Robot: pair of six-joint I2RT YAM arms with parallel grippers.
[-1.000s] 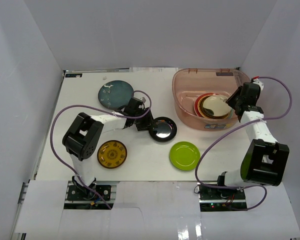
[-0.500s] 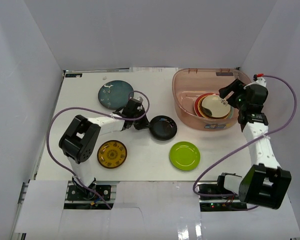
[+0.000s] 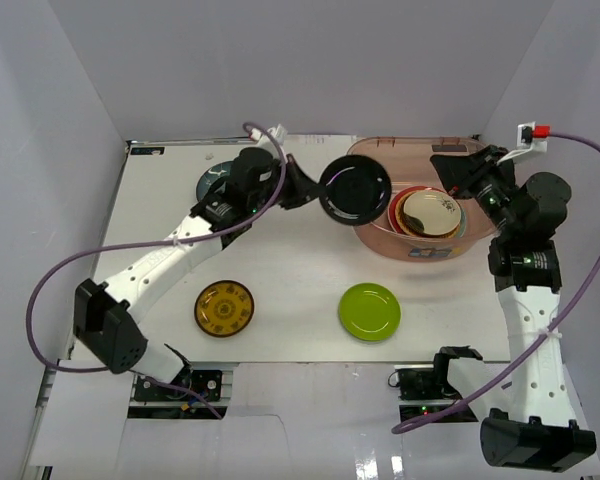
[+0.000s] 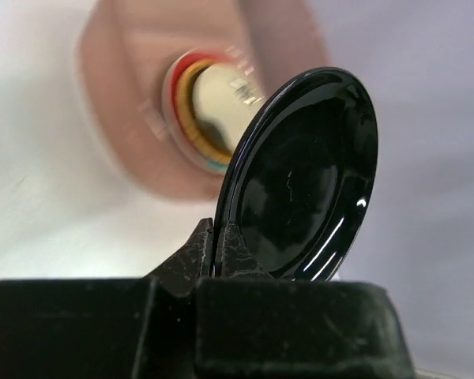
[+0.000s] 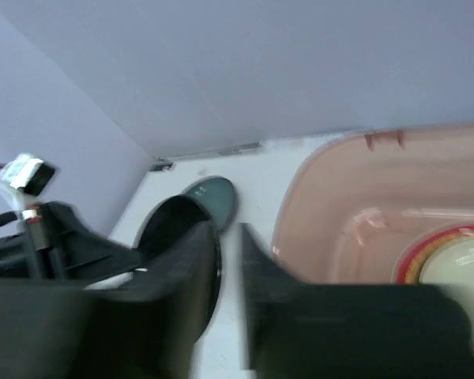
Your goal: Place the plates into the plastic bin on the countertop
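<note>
White counter [image 3: 280, 285] now carries one plate fewer. The black plate [image 3: 355, 190] has been lifted off it, pinched by its rim in the clamped left end effector [image 4: 215, 239], and hangs tilted over the left rim of the bin [image 3: 372, 152]. It seems ready to be lowered in. The right end effector [image 3: 458, 172] has risen from the bin, fingers narrowly parted and empty. Three plates remain on the counter: teal plate [image 3: 210, 180], yellow plate [image 3: 224, 308], green plate [image 3: 369, 311]. One stack [image 3: 430, 212] sits in the one bin, its count unclear.
</note>
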